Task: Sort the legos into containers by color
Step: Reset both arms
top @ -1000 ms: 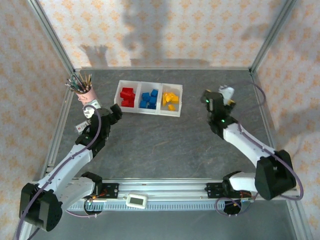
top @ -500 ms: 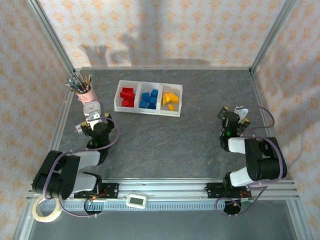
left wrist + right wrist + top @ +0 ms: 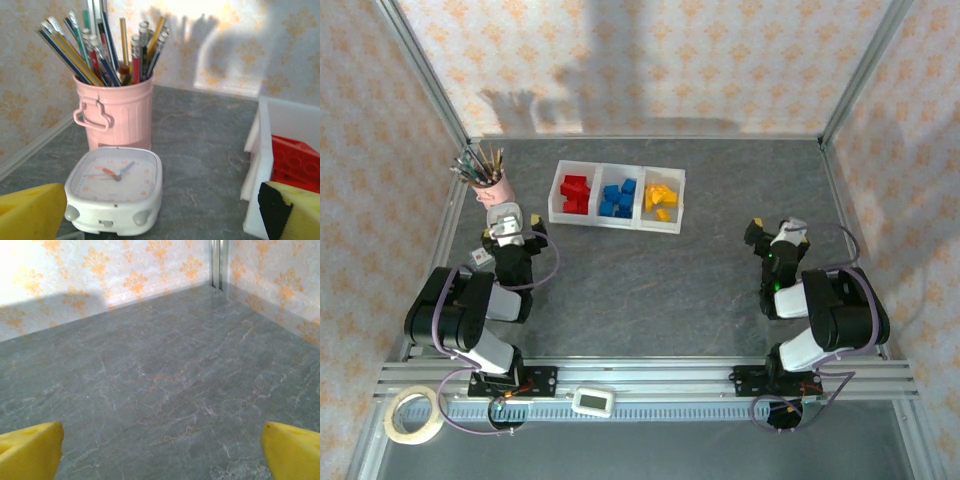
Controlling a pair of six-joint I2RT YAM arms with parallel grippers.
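Observation:
The containers are a white tray (image 3: 612, 222) of three joined compartments at the back middle of the table. Red legos (image 3: 575, 193) lie in its left compartment, blue legos (image 3: 618, 198) in the middle one and yellow legos (image 3: 660, 198) in the right one. My left gripper (image 3: 512, 232) is raised above the table at the left, open and holding nothing, with yellow fingertips (image 3: 30, 212) wide apart. The left wrist view has the tray's left wall (image 3: 262, 150) and red legos (image 3: 295, 160) at its right. My right gripper (image 3: 777, 228) is open at the right over bare table, its fingertips (image 3: 292, 450) apart.
A pink cup of pencils (image 3: 114, 114) stands at the back left, with a small white clock (image 3: 115, 187) lying just in front of my left gripper (image 3: 160, 220). Patterned walls and metal frame posts close in the table. A tape roll (image 3: 415, 415) lies beyond the near rail.
Both arms have folded back toward their bases. The left gripper drew away from the tray's left end, and the right gripper pulled back and right. Both stayed open.

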